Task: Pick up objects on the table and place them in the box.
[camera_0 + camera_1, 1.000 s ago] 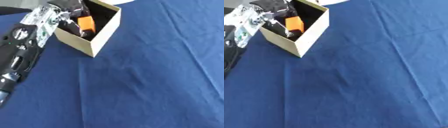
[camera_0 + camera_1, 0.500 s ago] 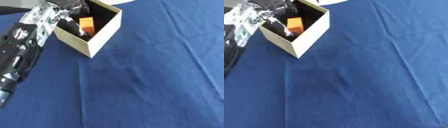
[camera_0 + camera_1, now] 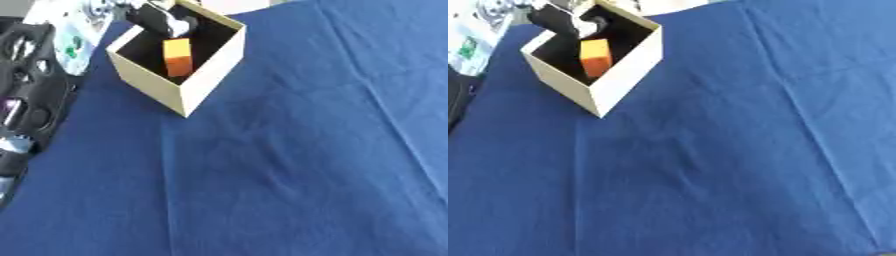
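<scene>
box [image 3: 203, 80]: upper left of frame — orange block [image 3: 178, 57] inside
my left hand [image 3: 162, 19]: over box, fingers — can't tell

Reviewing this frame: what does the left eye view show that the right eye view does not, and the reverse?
Only the left eye view shows the long black forearm of the left arm running down its left edge. Only the right eye view shows more blue tablecloth to the right of the box. Both show the open cardboard box with the orange block inside, and the left hand over the box's far rim; its fingers are unclear.
</scene>
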Action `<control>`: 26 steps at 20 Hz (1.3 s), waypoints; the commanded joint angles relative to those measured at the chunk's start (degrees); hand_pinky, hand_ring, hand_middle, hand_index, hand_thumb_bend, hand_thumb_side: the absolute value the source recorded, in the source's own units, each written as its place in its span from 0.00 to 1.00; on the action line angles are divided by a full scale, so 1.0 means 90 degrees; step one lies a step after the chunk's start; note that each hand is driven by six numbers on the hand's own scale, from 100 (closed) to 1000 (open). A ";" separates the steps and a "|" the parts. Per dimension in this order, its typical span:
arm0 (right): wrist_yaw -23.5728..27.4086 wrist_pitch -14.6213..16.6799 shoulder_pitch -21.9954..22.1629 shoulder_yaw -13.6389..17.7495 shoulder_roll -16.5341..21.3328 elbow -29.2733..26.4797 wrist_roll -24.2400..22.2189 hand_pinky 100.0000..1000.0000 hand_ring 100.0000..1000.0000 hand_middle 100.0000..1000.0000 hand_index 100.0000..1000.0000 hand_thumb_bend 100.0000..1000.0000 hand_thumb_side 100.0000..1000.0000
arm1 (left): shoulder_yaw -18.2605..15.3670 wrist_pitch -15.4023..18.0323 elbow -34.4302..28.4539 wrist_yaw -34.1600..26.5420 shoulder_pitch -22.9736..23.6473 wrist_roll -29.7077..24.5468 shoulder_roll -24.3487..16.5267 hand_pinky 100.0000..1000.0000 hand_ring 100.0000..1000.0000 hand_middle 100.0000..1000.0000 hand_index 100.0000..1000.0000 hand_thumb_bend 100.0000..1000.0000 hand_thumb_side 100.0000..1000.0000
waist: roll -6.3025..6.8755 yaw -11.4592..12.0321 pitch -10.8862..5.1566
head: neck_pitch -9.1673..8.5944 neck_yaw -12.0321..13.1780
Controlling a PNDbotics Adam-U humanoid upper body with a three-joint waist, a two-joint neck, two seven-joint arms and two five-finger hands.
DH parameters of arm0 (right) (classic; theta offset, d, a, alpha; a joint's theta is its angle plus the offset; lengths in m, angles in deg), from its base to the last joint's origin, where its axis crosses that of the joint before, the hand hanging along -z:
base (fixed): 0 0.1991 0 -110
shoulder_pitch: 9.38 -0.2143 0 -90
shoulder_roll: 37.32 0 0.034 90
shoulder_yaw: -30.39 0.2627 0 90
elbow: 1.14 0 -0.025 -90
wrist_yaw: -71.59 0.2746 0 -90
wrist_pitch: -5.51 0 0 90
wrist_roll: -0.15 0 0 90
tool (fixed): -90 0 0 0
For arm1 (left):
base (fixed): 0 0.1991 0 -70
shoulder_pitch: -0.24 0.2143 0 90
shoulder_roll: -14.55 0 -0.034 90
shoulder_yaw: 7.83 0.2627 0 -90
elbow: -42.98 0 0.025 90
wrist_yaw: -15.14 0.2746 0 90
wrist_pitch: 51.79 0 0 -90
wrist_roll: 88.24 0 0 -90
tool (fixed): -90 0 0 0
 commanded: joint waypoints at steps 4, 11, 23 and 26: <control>-0.0004 0.0015 -0.0070 0.0086 0.0102 -0.0129 0.0057 0.78 0.70 0.62 0.74 0.00 0.85 | -0.0427 -0.0950 -0.2202 -0.1987 0.0501 0.0544 -0.0649 0.34 0.52 0.60 0.75 0.25 0.40 | -0.0091 0.0131 -0.0232 | 0.0126 -0.0186; -0.0024 0.0042 -0.0104 0.0097 0.0099 -0.0129 0.0100 0.78 0.70 0.62 0.74 0.00 0.85 | -0.1034 -0.1821 -0.4313 -0.4039 0.1764 0.2428 -0.1118 0.34 0.52 0.61 0.76 0.32 0.53 | -0.0144 0.0262 -0.0237 | 0.0103 -0.0293; -0.0044 0.0090 -0.0105 0.0136 0.0093 -0.0129 0.0269 0.78 0.70 0.62 0.74 0.00 0.83 | -0.1678 0.0234 -0.4596 -0.5367 0.3654 0.4968 -0.0984 0.38 0.56 0.64 0.78 0.16 0.64 | -0.0219 0.0394 -0.0256 | 0.0121 -0.0311; -0.0047 0.0104 -0.0092 0.0151 0.0091 -0.0129 0.0332 0.78 0.70 0.62 0.74 0.00 0.83 | -0.1838 0.0742 -0.4596 -0.5423 0.4103 0.5255 -0.0801 0.39 0.56 0.63 0.77 0.16 0.65 | -0.0231 0.0434 -0.0250 | 0.0097 -0.0266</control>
